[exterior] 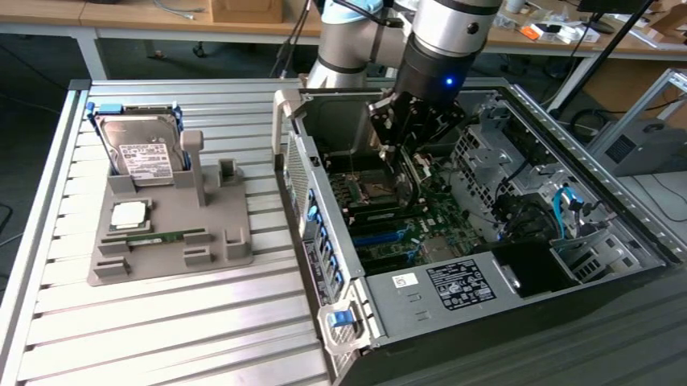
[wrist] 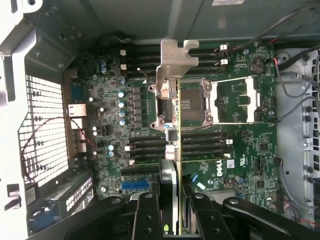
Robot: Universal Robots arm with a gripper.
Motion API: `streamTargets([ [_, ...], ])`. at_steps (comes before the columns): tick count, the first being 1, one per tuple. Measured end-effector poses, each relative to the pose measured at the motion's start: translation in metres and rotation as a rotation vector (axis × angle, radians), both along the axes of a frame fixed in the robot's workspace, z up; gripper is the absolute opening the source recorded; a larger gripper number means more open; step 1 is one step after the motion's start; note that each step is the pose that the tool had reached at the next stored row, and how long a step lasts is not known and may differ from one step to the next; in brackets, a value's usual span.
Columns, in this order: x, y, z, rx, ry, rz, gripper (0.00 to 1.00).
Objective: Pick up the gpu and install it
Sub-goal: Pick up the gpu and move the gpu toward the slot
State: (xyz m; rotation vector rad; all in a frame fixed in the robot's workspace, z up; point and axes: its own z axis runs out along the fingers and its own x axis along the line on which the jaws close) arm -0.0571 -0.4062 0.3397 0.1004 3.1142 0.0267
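The black two-finger gripper hangs inside the open grey sheet-metal computer case. Its fingers are partly closed and clamped on the thin, flat gpu. The card is held edge-on, its stepped silver bracket above the green motherboard, apparently clear of the slots, though that is hard to judge.

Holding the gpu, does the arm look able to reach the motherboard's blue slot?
Probably yes: the fingers hold the gpu above the board, and nothing covers the blue slot.
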Motion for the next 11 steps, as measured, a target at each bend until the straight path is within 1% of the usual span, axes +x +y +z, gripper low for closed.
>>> streamTargets([
  [11, 0.0094, 0.0, -0.0053, -0.0011, 0.0, 0.002, 0.27],
])
